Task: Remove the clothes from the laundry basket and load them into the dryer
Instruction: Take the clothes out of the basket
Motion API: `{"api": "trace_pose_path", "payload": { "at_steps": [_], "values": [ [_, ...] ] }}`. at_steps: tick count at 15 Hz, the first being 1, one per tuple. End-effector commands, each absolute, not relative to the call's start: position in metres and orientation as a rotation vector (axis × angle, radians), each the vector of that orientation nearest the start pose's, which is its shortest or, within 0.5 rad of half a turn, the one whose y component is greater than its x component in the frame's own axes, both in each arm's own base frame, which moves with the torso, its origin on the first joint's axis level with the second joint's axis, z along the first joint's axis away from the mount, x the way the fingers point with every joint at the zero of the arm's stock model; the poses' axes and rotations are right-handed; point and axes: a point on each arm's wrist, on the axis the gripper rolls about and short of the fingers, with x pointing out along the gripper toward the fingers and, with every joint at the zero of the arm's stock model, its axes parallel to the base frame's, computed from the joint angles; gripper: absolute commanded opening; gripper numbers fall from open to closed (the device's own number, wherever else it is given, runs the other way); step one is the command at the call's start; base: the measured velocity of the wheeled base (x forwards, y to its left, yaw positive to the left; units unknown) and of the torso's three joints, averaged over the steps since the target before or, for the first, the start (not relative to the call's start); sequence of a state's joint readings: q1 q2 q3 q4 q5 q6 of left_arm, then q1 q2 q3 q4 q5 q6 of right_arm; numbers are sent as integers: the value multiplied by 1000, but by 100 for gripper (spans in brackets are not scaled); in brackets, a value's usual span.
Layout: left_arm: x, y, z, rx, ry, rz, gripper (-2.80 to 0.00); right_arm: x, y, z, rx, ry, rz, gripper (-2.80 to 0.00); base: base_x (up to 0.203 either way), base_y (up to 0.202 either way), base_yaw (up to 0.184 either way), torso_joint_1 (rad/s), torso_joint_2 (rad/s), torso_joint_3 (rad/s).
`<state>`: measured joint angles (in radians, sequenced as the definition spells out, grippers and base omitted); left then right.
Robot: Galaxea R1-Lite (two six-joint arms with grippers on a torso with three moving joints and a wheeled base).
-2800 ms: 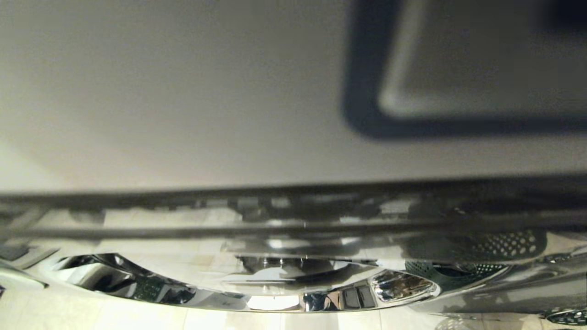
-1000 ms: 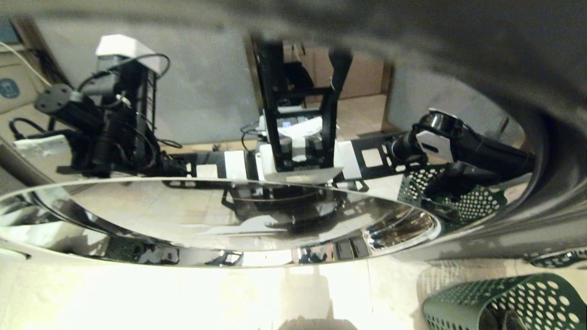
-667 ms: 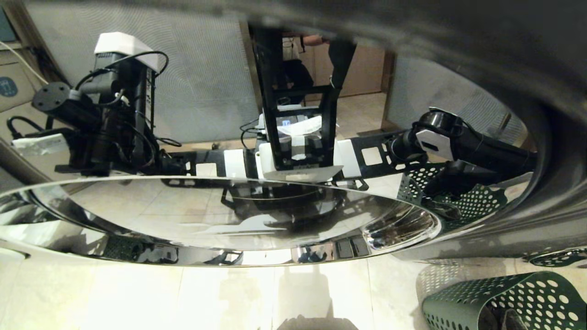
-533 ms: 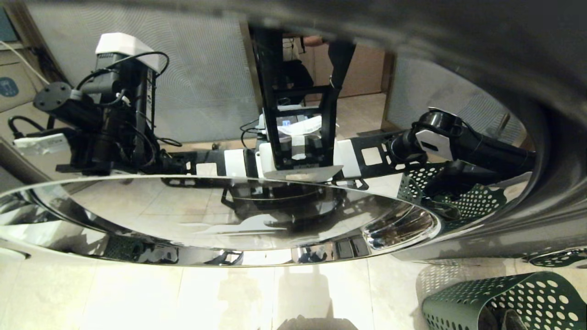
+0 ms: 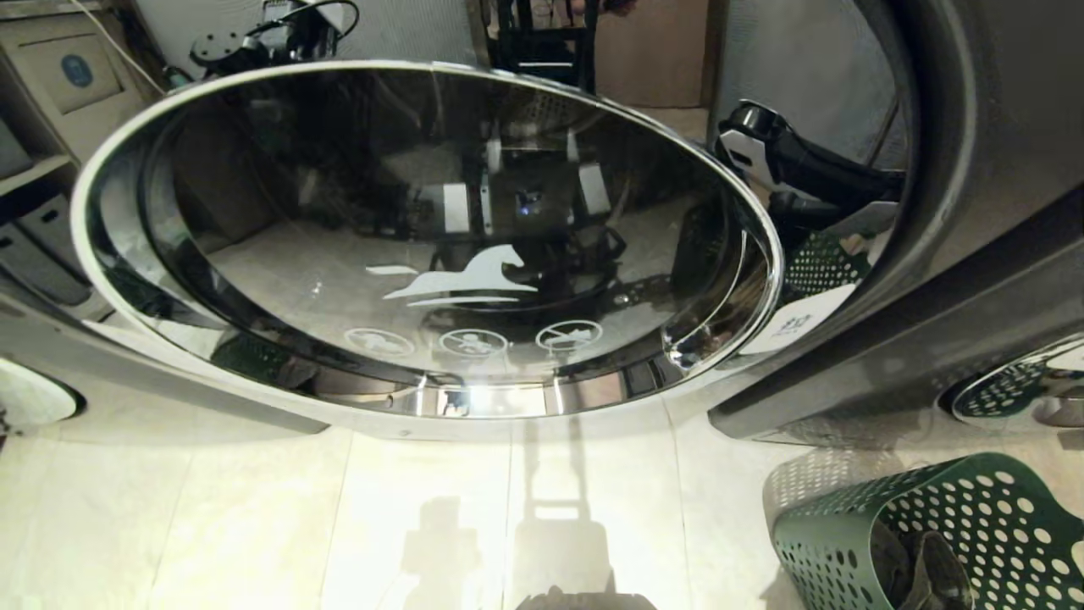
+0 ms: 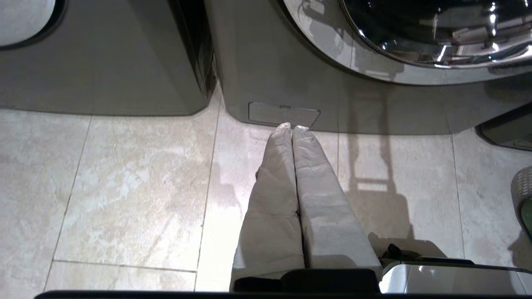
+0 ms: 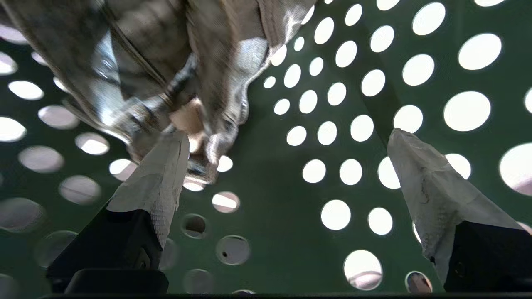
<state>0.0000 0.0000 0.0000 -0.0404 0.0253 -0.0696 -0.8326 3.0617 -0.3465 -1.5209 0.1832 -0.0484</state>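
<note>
The clothes (image 7: 166,70) lie bunched in the green basket (image 5: 974,525), which sits on the floor right of the dryer door (image 5: 423,237). The right gripper (image 7: 286,174) is inside the basket, fingers spread wide and holding nothing; one finger (image 7: 160,182) touches the fabric's edge. To grip well, it should shift toward the bundle so both fingers straddle a thick fold before closing. The left gripper (image 6: 293,128) hangs over the floor (image 6: 124,174) with fingers pressed together, empty. The dryer door looks closed, which would block loading.
</note>
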Motion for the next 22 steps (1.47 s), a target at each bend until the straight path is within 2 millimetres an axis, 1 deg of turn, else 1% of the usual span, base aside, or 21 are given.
{"api": "trace_pose_path", "payload": {
  "at_steps": [1,9,13,15,17,22],
  "values": [
    [-22,1,76,-71,-29,25,-280,145,-154,-213,542,1055,-545,0,-159,0,-1,4,1,2],
    [-22,1,76,-69,-28,24,-280,149,-158,-214,544,1023,-526,0,-12,0,0,-1,0,0],
    [-22,1,76,-68,-28,24,-280,168,-178,-222,495,919,-524,0,0,0,0,0,0,0],
    [-22,1,76,-68,-28,24,-280,176,-186,-224,496,859,-483,0,0,0,0,0,0,0],
    [-22,1,76,-68,-28,24,-280,183,-192,-226,490,822,-487,0,0,0,0,0,0,0],
    [-22,1,76,-68,-28,24,-280,191,-190,-228,545,770,-373,0,0,0,0,0,0,0]
  ]
}}
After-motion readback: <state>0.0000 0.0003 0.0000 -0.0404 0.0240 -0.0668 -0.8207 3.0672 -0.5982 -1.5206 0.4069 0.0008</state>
